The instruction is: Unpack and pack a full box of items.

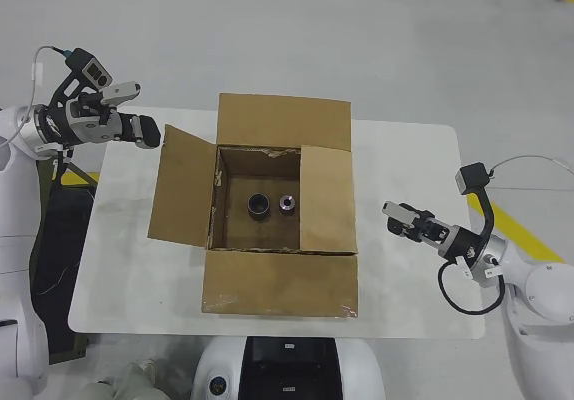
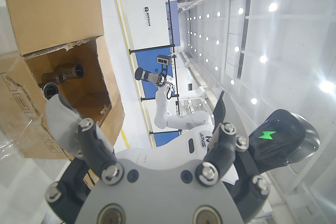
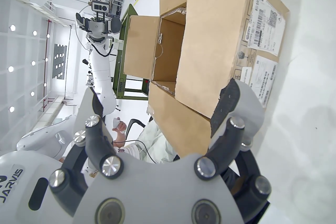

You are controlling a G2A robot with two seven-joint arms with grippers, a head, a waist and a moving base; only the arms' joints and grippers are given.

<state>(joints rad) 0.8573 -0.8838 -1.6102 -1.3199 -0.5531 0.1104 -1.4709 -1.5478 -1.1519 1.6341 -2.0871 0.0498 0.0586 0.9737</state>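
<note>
- Box (image 1: 327, 215) stands flaps-open on the surface (image 1: 407, 160), three dark cylinders (image 1: 258, 206) inside.
- Left claw (image 1: 149, 131) released, empty, beside it.
- Right claw (image 1: 391, 214) released, opposite side.

The left gripper (image 2: 139, 112) has its two fingers (image 2: 61, 114) spread wide apart, with nothing between them. One finger is pale grey and the other has a black pad. The gripper looks into a brown cardboard box (image 2: 52, 12) that sits on the white table (image 2: 21, 177). The flaps of the box are folded open. Inside lie three dark metal tubes, close side by side. White labels (image 2: 19, 101) are stuck on the outside of the box. Far off past the box, the right gripper (image 2: 143, 75) hangs in the air
</note>
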